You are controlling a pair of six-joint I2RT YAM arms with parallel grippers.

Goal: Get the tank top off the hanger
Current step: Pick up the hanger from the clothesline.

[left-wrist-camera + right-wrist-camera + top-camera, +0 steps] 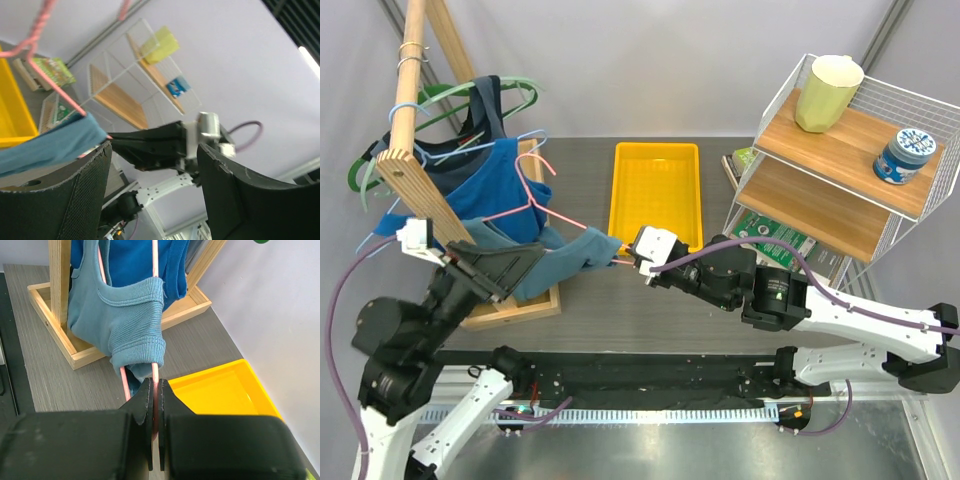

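Two tools: right tool [155,389] clamped on hanger [154,280], left tool [153,152] apart (tank top [50,144] beside).

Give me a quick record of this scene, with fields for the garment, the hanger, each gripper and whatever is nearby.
garment: light blue tank top, on the hanger, bunched near its end
hanger: pink wire hanger, one end pointing toward the tray
right gripper: shut on the hanger's end
left gripper: open, fabric against one finger, nothing pinched
nearby: wooden rack with other hangers behind; yellow tray beside the right gripper
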